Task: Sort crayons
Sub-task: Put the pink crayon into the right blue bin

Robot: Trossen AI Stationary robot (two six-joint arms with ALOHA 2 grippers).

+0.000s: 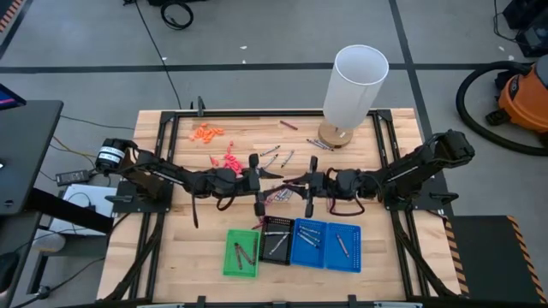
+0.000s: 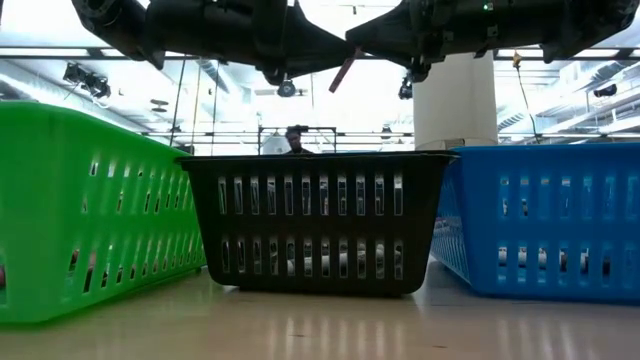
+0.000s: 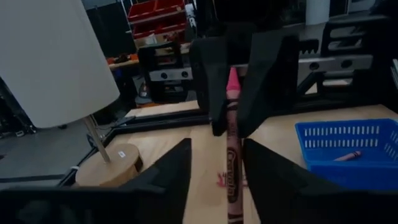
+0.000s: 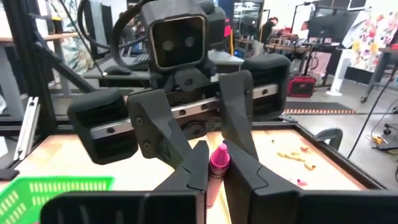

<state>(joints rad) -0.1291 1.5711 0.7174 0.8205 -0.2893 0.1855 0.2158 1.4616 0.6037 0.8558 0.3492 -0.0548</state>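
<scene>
Wooden table [image 1: 188, 248], right end effector [image 4: 214, 163] clamping pink crayon [image 4: 218, 158], left end effector [image 3: 216, 155] parted

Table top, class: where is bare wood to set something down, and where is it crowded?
Bare wood lies between the lamp base and the table's right edge, also left of the green tray. Crowded: centre, where both grippers meet among loose crayons.

From above, the left gripper [image 1: 259, 182] and the right gripper [image 1: 306, 186] face each other over the middle of the wooden table [image 1: 171, 248], close together. A few crayons [image 1: 278, 195] seem to lie between them. Nearer the front edge sit a green tray [image 1: 228, 261], a black tray [image 1: 265, 252] and two blue trays [image 1: 295, 254]
</scene>
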